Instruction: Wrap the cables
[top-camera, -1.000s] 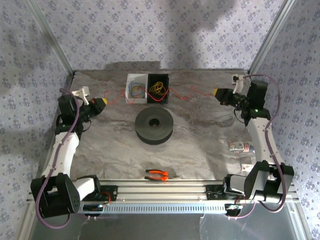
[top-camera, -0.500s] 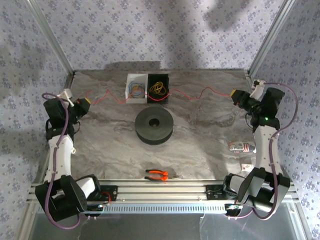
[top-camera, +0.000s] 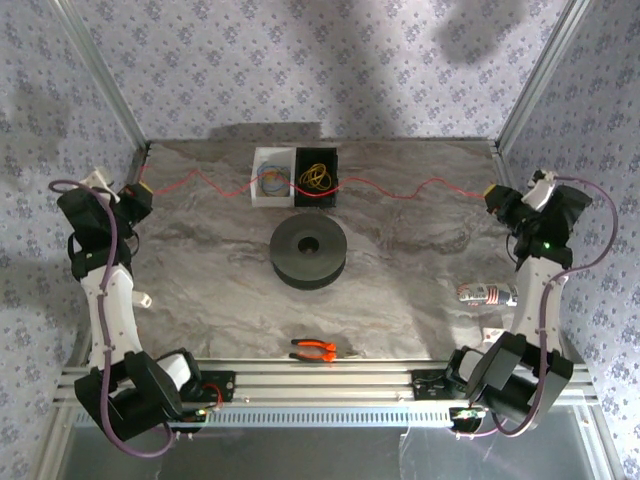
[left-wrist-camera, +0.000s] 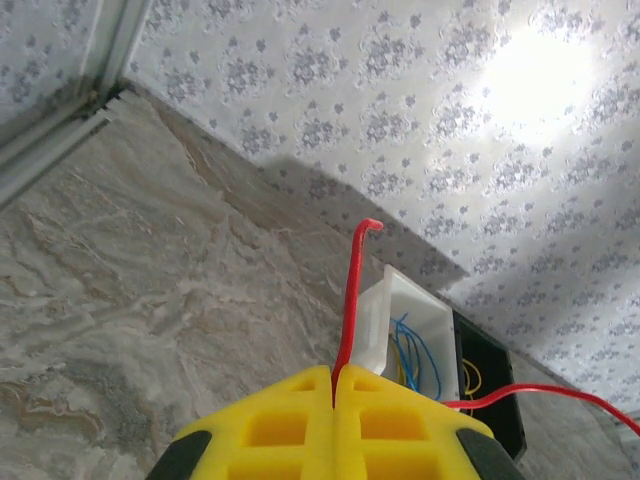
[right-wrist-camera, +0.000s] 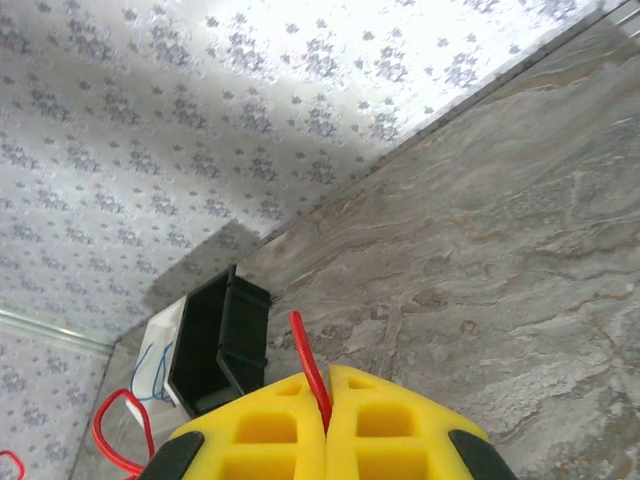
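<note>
While pinching the long thin red flexible wire (left-wrist-camera: 349, 300) strung across the upper frame, with left gripper (top-camera: 146, 190) and right gripper (top-camera: 490, 192) clamped on its ends, treat as light, limp (kink-prone); hold near ends.

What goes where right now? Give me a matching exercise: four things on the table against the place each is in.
Things:
1. red cable
2. black ring
3. orange pliers
4. yellow wire loops

Places:
A. near edge of the table, by the rail
B. pinched at its ends by the left pincer and right pincer
C. inside the black box
D. middle of the table

Pairs: 1-B, 2-D, 3-A, 4-C
</note>
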